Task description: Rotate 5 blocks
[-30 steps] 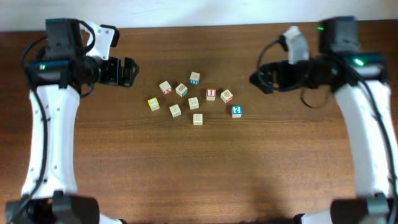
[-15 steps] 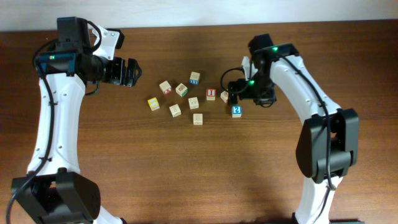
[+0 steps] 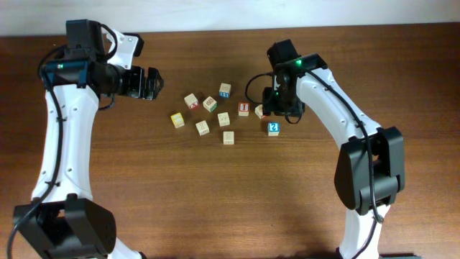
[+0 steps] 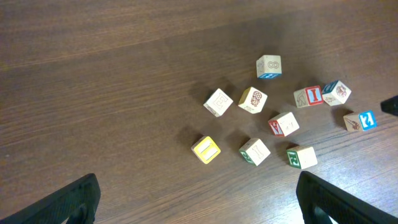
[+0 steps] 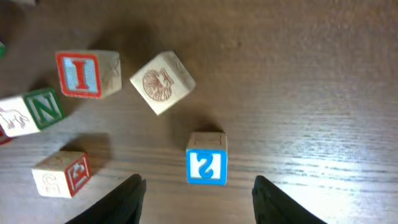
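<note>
Overhead, blocks: the small cream wooden alphabet blocks point(image 3: 209, 104) lie in a loose bunch in the middle of the brown wooden worktop point(image 3: 180, 194).
Overhead, right end effector point(image 3: 279, 114): down low at the right end of the bunch, right by the cream block with a blue "2" on it point(image 3: 273, 128).
Overhead, left end effector point(image 3: 152, 83): off to the left, well apart from the bunch.
Left wrist, fingers point(image 4: 62, 205): spread wide, holding nothing. All the blocks sit far ahead.
Right wrist, fingers point(image 5: 127, 202): partly open, holding nothing. The "2" block sits just ahead, in line with the gap, and touches neither finger. The red-bordered "I" cube point(image 5: 81, 74) is apart from it, up to one side.
How it will handle: it is likely light, hard and smooth, so it may slide or spin if pinched on a corner.
Where to hold: two flat sides that face each other, near the middle, squeezed gently.
</note>
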Robot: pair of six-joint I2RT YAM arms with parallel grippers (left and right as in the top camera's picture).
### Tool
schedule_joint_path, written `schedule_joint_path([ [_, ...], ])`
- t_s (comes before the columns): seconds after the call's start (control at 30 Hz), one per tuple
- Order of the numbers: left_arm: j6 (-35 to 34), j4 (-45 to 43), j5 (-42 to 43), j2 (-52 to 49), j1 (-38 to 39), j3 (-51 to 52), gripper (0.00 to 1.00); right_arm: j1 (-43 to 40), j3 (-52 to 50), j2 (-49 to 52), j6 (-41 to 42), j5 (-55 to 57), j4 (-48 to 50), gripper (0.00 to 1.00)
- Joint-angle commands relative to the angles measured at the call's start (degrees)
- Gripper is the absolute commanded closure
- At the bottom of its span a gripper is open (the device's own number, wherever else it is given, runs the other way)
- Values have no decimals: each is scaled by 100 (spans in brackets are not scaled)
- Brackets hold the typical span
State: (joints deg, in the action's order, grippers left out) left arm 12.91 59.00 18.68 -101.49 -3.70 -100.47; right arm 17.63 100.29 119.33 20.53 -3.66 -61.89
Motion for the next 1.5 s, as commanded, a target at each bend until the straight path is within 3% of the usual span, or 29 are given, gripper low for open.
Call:
schedule_joint_path([
  [0.0,90,4,44,-20,7,-131,1,48,-72,254,-61,9,-68,44],
  [0.17,90,4,44,-20,7,-131,1,48,-365,575,-208,-210,103,49],
  [0.37,90,4,44,-20,7,-131,1,48,-367,704,-208,-188,181,62],
  [0.57,90,4,44,-20,7,-131,1,50,-365,704,-205,-616,-229,70],
  [0.77,90,2,44,-20,7,-131,1,426,-365,704,157,-780,-970,69],
  [1.13,90,4,44,-20,7,-131,1,879,-367,704,638,-540,-1493,68],
  [1.2,90,4,44,-20,7,-131,1,911,-367,704,640,-538,-1508,63],
  [1.47,90,2,44,-20,7,-131,1,935,-361,704,597,-450,-1117,62],
])
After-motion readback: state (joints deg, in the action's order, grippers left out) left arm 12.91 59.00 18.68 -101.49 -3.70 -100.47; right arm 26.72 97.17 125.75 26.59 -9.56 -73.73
